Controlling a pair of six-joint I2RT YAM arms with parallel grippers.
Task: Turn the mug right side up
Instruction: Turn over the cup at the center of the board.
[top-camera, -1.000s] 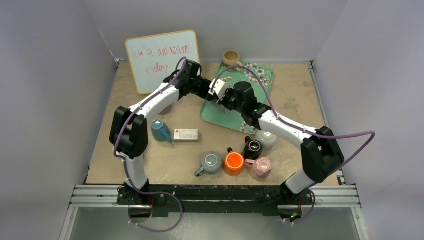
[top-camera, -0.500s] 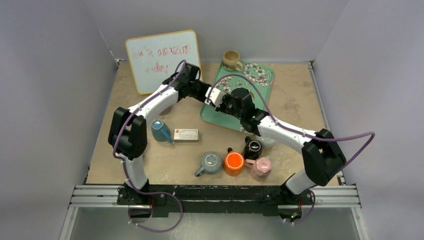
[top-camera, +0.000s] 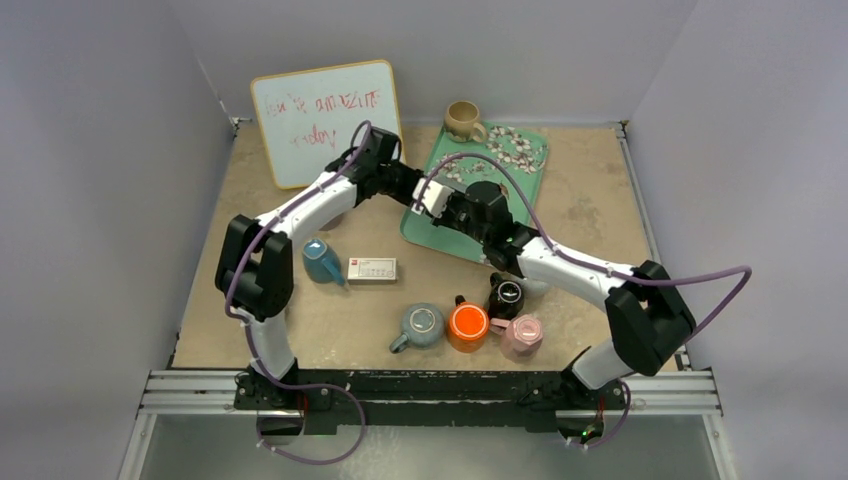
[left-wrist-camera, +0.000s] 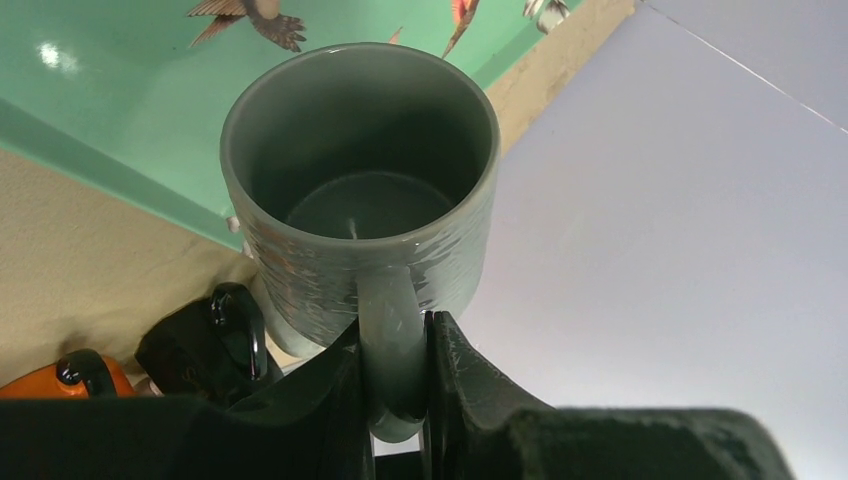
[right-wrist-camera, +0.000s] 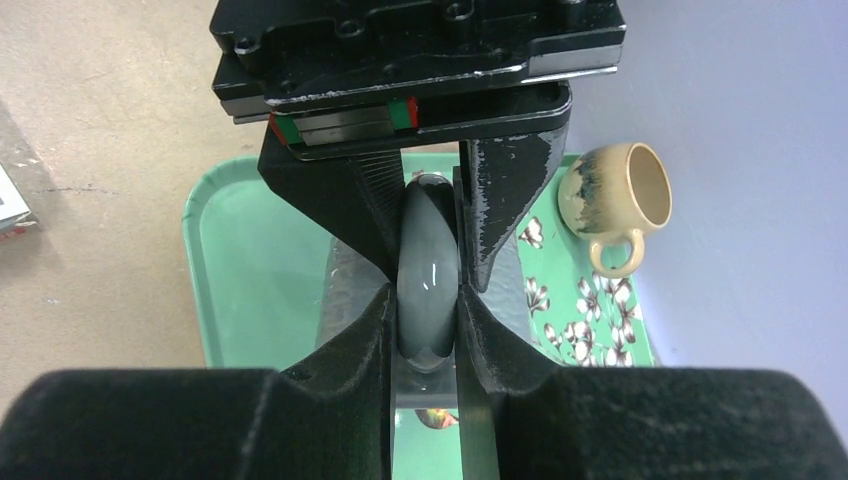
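Your left gripper (left-wrist-camera: 393, 345) has just pinched the grey mug (left-wrist-camera: 360, 170) by its handle (right-wrist-camera: 428, 230); your right gripper (right-wrist-camera: 428, 308) still clamps it too, above the green tray (right-wrist-camera: 250, 290).

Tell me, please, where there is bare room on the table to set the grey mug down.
Bare table lies right of the green tray, toward the right wall, and in a strip along the left wall beside the whiteboard. The tray's plain end is bare too. Crowded: the near edge, with the grey-blue mug, orange mug, black mug and pink mug.
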